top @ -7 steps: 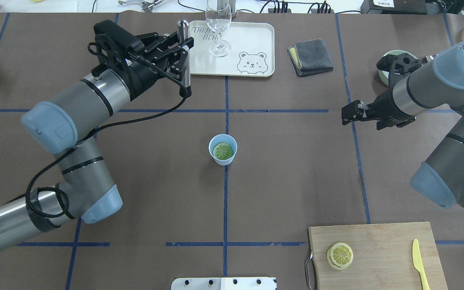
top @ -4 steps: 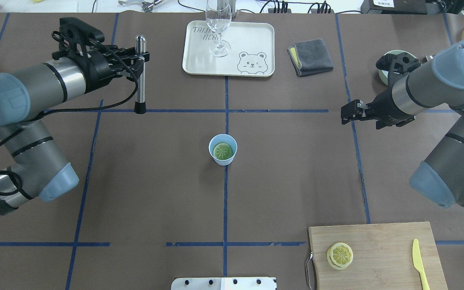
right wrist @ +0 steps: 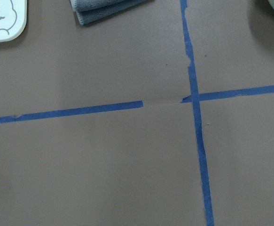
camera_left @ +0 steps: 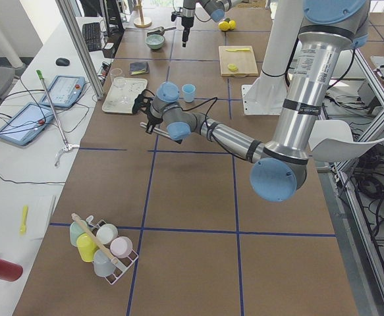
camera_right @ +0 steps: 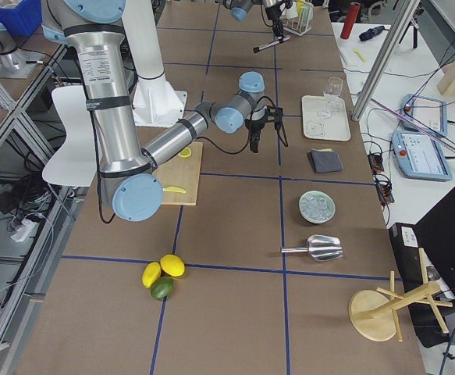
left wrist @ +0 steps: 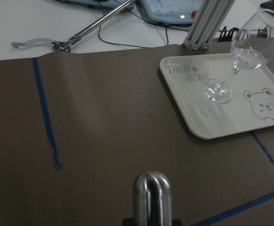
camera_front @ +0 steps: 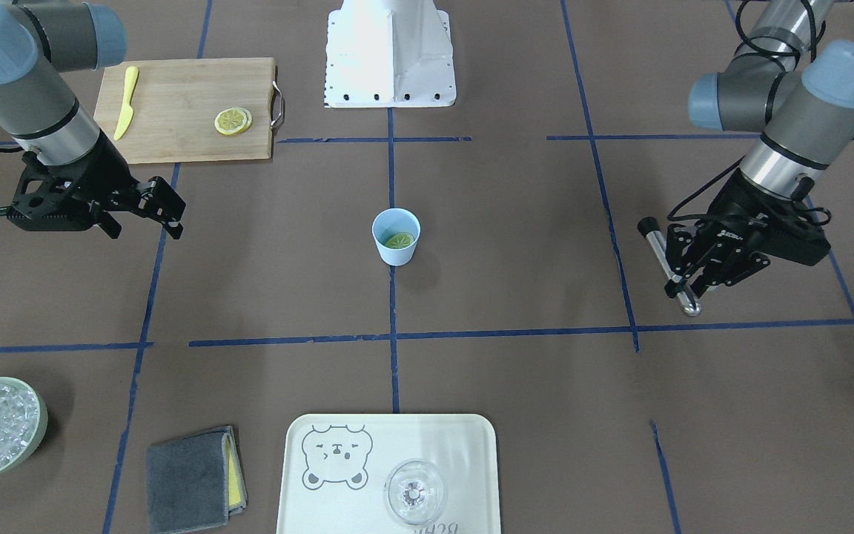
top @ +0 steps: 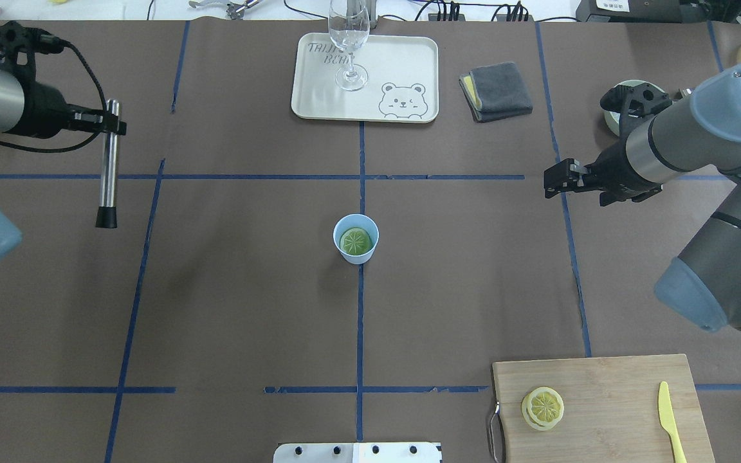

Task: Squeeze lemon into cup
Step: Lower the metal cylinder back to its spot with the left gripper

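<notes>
Though well apart, cup (top: 357, 258) and board (top: 602, 386)

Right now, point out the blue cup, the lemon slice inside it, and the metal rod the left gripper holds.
blue cup (top: 356, 259), overhead view, outer wall below the rim
lemon slice (top: 356, 241), overhead view, middle of its flesh
metal rod (top: 109, 167), overhead view, bare shaft above the black tip

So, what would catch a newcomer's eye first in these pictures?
The pale blue cup at the table's centre, a lemon slice lying inside it. Then the left gripper, shut on a metal rod over the table's left side, and the clear glass on the bear tray at the far edge.
</notes>
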